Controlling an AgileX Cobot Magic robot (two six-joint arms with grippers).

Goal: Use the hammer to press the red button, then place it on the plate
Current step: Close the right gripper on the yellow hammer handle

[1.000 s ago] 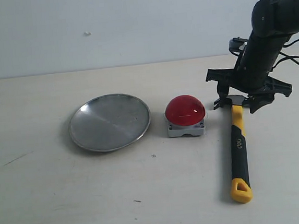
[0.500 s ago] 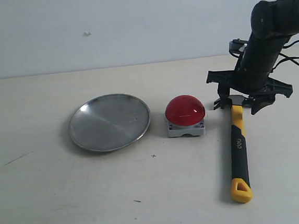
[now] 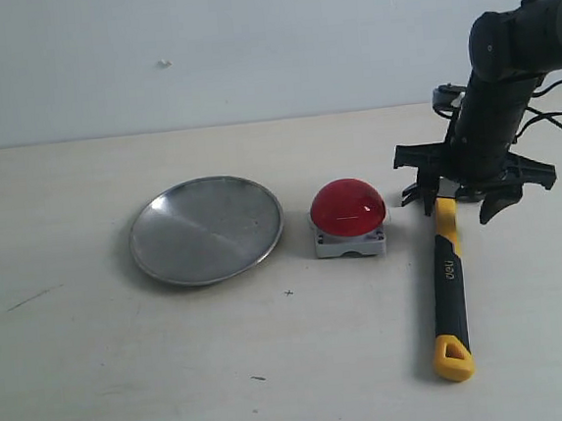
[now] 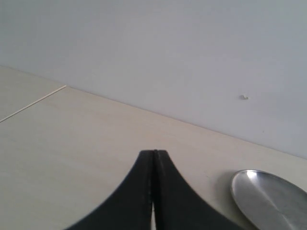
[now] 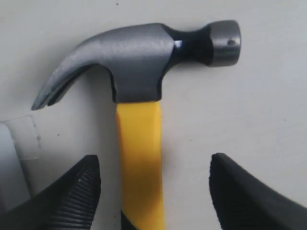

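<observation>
Right gripper [image 5: 153, 179], wrist view: jaws spread wide, one ribbed finger [image 5: 72, 196] on each side of the yellow shaft of the hammer [image 5: 139, 72]. Bare table shows between each finger and the shaft, so neither pad touches it. The dark steel head lies flat just beyond the fingertips, claw to one side and round striking face to the other.

Exterior view: the right gripper [image 3: 455, 195] points down over the head end of the hammer [image 3: 446, 275]. The hammer lies on the table [image 3: 129, 381], its black sleeve and yellow looped end running toward the near edge. The red button [image 3: 348, 208] sits just left of the hammer head, on its grey-white base and apart from it. The plate [image 3: 207, 229] lies left of the button, close to it but not touching.

Left gripper [image 4: 153, 163], wrist view: jaws pressed together with nothing between them, held above the table. An edge of the plate [image 4: 268, 196] shows beyond them.
</observation>
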